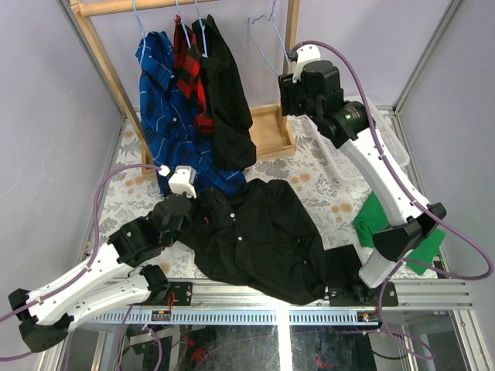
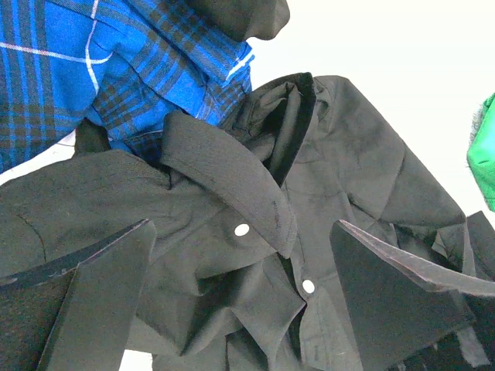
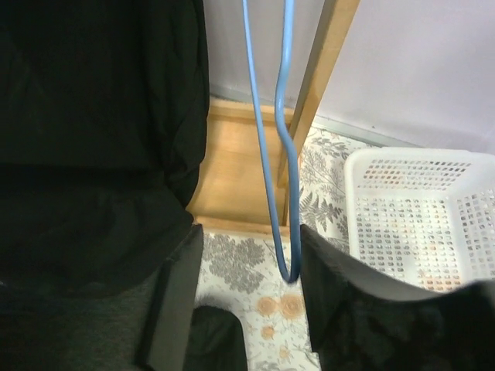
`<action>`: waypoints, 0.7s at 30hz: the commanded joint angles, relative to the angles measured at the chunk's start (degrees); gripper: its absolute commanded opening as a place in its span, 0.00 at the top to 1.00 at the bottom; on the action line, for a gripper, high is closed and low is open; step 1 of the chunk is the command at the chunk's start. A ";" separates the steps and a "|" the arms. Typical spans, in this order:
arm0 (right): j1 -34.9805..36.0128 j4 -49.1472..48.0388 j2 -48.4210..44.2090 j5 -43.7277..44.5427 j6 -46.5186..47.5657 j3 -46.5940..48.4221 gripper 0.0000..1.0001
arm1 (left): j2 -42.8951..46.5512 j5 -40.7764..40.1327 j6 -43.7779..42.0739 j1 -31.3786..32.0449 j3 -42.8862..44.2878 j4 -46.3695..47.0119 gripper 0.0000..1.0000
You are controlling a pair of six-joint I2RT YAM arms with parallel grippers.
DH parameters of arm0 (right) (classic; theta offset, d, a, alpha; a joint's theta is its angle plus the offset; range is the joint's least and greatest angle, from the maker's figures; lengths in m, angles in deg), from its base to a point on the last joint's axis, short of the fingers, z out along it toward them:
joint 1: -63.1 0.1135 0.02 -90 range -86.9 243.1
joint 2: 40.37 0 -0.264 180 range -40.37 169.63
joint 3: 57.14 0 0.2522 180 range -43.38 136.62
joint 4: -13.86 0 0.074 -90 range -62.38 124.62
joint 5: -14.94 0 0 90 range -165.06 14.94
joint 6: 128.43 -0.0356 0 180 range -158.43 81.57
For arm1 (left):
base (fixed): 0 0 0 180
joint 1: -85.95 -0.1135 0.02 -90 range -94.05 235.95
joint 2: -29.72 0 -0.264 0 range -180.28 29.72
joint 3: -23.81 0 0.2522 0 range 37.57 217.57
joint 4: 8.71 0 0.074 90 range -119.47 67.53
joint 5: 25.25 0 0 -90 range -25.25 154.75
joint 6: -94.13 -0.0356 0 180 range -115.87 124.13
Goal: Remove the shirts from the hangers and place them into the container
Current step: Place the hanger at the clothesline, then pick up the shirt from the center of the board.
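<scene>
Table [image 1: 309, 182]: one black shirt [image 1: 255, 232]; three hanging shirts [image 1: 189, 85]; left gripper [image 2: 241, 228], right gripper [image 3: 249, 232] parted, empty.

Bright even light, soft shadows, washed-out whites.

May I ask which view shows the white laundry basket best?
The right wrist view: the laundry basket shows its rim and lattice walls plainly. The top view has it mostly hidden behind the right arm; the left wrist view lacks it.

Nothing legible in any of the three views: no lettering, label, brand, number or sign to be read, near or far, left or right.
</scene>
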 commanded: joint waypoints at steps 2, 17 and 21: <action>0.01 -4.28 -8.56 -3.43 1.07 -6.11 0.31 | 0.46 -3.05 1.71 0.20 1.44 0.22 0.04; 0.01 -23.90 -40.64 -1.60 -9.22 -52.27 0.14 | -1.93 -7.27 5.29 0.14 -0.39 -0.20 0.00; 0.02 -24.05 -43.74 -5.21 -19.50 -61.45 0.14 | -3.56 -6.24 6.10 0.19 -0.46 0.41 0.00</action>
